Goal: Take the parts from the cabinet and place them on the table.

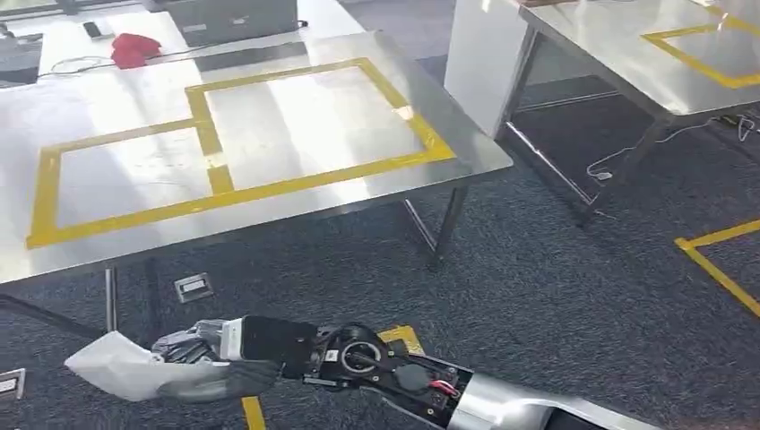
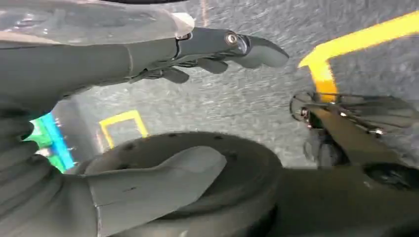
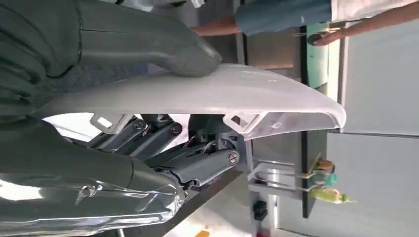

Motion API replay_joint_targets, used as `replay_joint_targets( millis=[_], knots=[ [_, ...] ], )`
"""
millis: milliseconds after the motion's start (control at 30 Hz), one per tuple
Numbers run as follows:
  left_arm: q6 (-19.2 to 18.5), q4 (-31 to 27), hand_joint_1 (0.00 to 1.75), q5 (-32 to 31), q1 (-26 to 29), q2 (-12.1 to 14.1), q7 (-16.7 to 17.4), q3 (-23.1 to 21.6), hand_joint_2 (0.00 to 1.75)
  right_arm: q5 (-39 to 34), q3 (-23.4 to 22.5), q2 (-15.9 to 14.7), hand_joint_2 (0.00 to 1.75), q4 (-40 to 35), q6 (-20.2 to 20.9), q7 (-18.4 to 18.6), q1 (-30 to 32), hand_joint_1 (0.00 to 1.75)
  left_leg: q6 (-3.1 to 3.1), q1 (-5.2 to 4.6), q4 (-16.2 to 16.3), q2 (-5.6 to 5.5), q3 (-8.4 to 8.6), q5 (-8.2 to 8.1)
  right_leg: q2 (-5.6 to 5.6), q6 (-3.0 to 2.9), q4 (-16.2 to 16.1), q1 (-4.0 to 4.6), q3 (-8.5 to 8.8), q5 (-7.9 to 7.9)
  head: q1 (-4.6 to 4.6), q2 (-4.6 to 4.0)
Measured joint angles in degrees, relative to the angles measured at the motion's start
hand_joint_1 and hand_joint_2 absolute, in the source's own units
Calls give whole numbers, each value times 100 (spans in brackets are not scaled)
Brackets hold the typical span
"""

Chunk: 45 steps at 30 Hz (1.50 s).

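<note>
- Right hand (image 1: 193,354) grips a white plastic part (image 1: 116,365), low over the dark carpet (image 1: 538,269) at the near side of the head view; the arm reaches across from the right, so the hand points toward the robot's left.
- From the right wrist camera, the thumb (image 3: 163,49) presses on the part's curved outer face (image 3: 222,94) while the darker fingers (image 3: 197,165) bear on its inner side, so the part is clamped between them.
- Long axis of the part runs on from the hand, its free end sticking out past the fingertips.
- Left hand (image 2: 163,54) hangs over the floor with fingers loosely spread and nothing in them.
- Steel table (image 1: 134,242) with yellow tape rectangles (image 1: 305,125) lies ahead of the carrying hand and higher, well apart from it.
- My judgement: the part must be lifted forward and up onto the tabletop, and the right hand is the one to do it.
</note>
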Motion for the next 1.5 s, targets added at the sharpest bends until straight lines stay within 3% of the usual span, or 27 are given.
replay_joint_targets(
  millis=[33,100,133,167,233,300,333,367,467,533,600,633,667,767,800,833,867,900,967,1000,1033,1133,1167,1233,1267,1300,1500],
  knots=[
    [0,0,0,0,6,17,0,0,175,0,9,0,175,0,-7,0,1,175,-85,59,-291,35,61,255,-37,57,21,-59,38,-46,0,0],
    [4,0,0,-2,18,39,-2,0,175,2,13,0,175,0,-7,2,0,175,-221,162,-1353,174,469,932,-118,177,93,-170,127,-163,-4,0],
    [4,-2,0,-2,19,12,-4,0,175,7,13,0,175,0,-7,0,-4,175,-323,206,-1810,397,615,1145,-169,267,158,-149,132,-239,-11,0],
    [6,-2,0,-2,-10,13,-5,0,175,7,13,0,175,0,-7,2,-7,175,-186,141,-1800,418,565,803,-203,327,224,-145,135,-291,-59,0],
    [2,-2,0,-2,-37,20,-4,0,175,9,7,2,175,-11,-20,4,-3,175,85,123,-1673,352,495,935,-317,400,217,-98,126,-394,-4,0],
    [2,-2,0,-2,-24,22,-7,0,175,9,7,4,175,-24,-22,2,-10,175,203,135,-1600,210,479,886,-382,445,244,-142,184,-469,7,0],
    [4,-2,0,-2,-20,22,-7,0,175,22,9,4,175,-42,-22,4,-10,175,237,126,-1600,159,487,876,-154,448,396,-164,154,-612,42,0],
    [4,-2,0,-2,-22,26,-4,0,175,22,2,4,175,-55,-22,0,-18,175,267,105,-1605,110,496,875,11,423,818,-144,-45,-858,44,0],
    [7,-2,0,-2,-25,28,-7,0,175,24,-2,-2,175,-50,-20,0,-7,175,359,16,-1609,-65,503,852,94,350,2286,-47,-860,-1388,52,0],
    [2,-2,0,-2,-24,28,-4,0,175,24,-2,-4,175,-50,-11,2,-1,175,384,-52,-1609,-238,539,836,120,242,2229,19,-964,-1124,52,0],
    [2,-2,0,-2,-25,28,-4,0,175,24,-4,-4,175,-52,0,0,-4,175,401,-109,-1612,-407,593,824,227,77,1284,100,-627,-503,52,0],
    [0,-2,0,-2,-24,20,-4,0,175,24,-7,-4,175,-52,9,0,-6,175,406,-108,-1624,-475,609,820,451,-22,753,135,-427,-213,52,0],
    [0,-2,0,0,-32,-3,-2,0,175,24,-9,-4,175,-52,13,-2,-5,175,394,-126,-1601,-527,589,813,717,-100,535,148,-369,-193,46,0],
    [-2,-2,0,18,-13,20,2,0,175,24,-9,0,175,-52,37,-7,-14,175,344,-84,-1638,-704,553,834,502,-51,482,178,-352,-172,77,0],
    [-2,0,0,18,1,35,2,0,175,24,-9,15,175,-59,37,-7,-14,175,307,-133,-1658,-772,554,850,432,-40,386,114,-298,-133,77,0],
    [0,0,0,20,15,55,4,0,175,24,-7,28,175,-61,37,-7,-15,175,321,-119,-1587,-597,553,804,336,-5,299,73,-241,-90,88,0],
    [0,0,0,26,4,48,11,0,175,22,-9,35,175,-66,37,-13,-23,175,278,-145,-1343,-285,436,617,290,-29,257,67,-209,-84,61,0],
    [0,0,0,35,-17,39,18,0,175,11,-11,35,175,-66,35,-22,-38,175,227,-118,-923,-133,220,384,213,-35,255,65,-200,-86,59,0],
    [7,-2,0,35,-28,50,15,0,175,0,-15,24,175,-48,28,-17,-19,175,143,-58,-5,-2,-239,-1,82,-29,257,67,-203,-107,48,0],
    [7,-2,0,35,-24,50,15,0,175,-13,-15,17,175,-48,28,-18,-12,175,106,-27,211,27,-345,-35,34,-22,260,63,-207,-112,50,0],
    [7,0,0,35,-20,61,15,0,175,-52,-15,17,175,-48,33,-35,-11,175,74,9,88,45,-276,88,-2,-7,264,56,-203,-121,50,0],
    [11,0,0,42,-16,79,9,0,175,-96,-39,17,175,-48,35,-66,-24,175,7,69,-1371,110,541,754,-36,88,341,21,-192,-186,48,0],
    [11,-2,0,42,-23,61,9,0,175,-96,-44,17,175,-48,31,-66,-31,175,22,53,-1612,172,671,714,-42,148,391,70,-220,-230,42,0],
    [11,-2,0,42,-22,61,7,0,175,-96,-50,15,175,-48,28,-70,-36,175,178,77,-1626,111,655,737,-36,158,418,92,-227,-272,74,0],
    [11,-2,0,44,-24,55,9,0,175,-96,-52,15,175,-48,28,-70,-35,175,170,59,-1615,109,663,729,-34,34,416,94,-220,-285,77,0],
    [11,-2,0,44,-23,55,9,0,175,-96,-52,13,175,-48,28,-70,-35,175,171,44,-1616,109,666,729,-27,-7,419,94,-216,-268,81,0],
    [11,-2,0,46,-18,57,9,0,175,-105,-61,11,175,-48,13,-77,-36,175,252,-3,-1611,105,666,707,-26,41,353,62,-176,-234,81,0]
  ],
)
